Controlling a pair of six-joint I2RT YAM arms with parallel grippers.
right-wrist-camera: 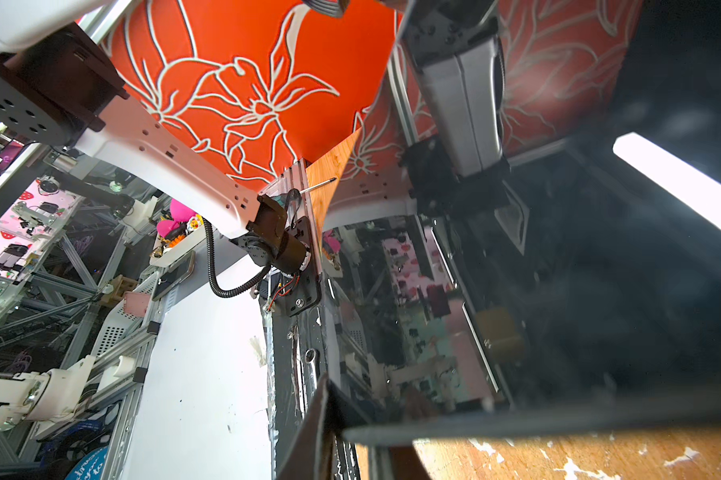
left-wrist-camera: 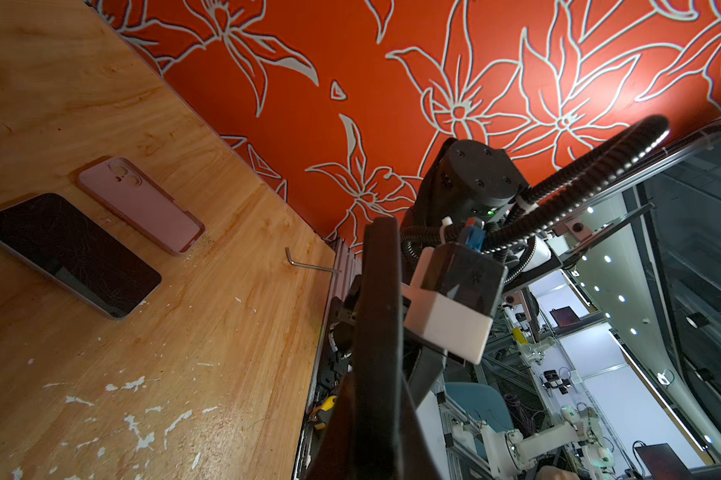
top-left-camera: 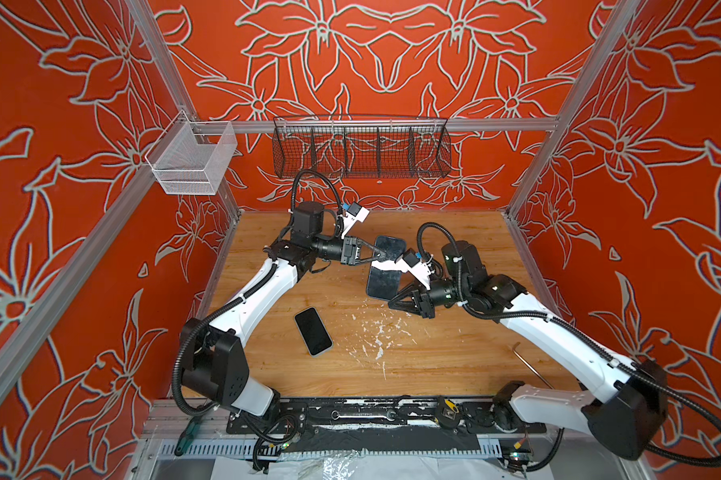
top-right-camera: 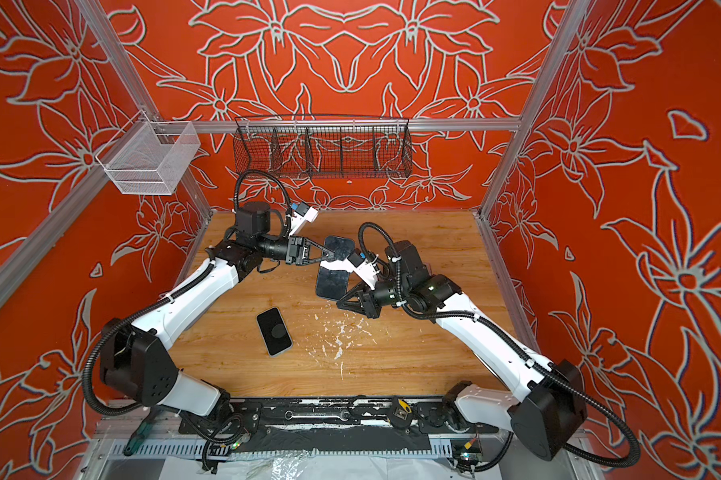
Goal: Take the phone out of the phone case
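Red floral walls [top-left-camera: 392,62] close in three sides of the cell, and a scuffed wooden counter [top-left-camera: 454,353] forms its floor. On the back rail hang a long black wire basket [top-left-camera: 361,145] and, nearer the left corner, a smaller white mesh basket [top-left-camera: 192,162].

Above the counter's middle, the held phone [top-left-camera: 383,282] is lifted clear, screen up. The left gripper [top-left-camera: 377,254] is clamped narrow on its left edge. The right gripper [top-left-camera: 394,302] pinches its near end, with both fingers visible in the right wrist view. Whether a case wraps this phone cannot be told.

A second phone [top-left-camera: 314,331] lies flat, well apart, toward the front. A pink case [left-wrist-camera: 140,203] lies just beside it in the left wrist view; neither top view shows the case.

A hex key [top-left-camera: 529,365] rests near the right wall, and white paint flecks [top-left-camera: 379,332] dot the wood.
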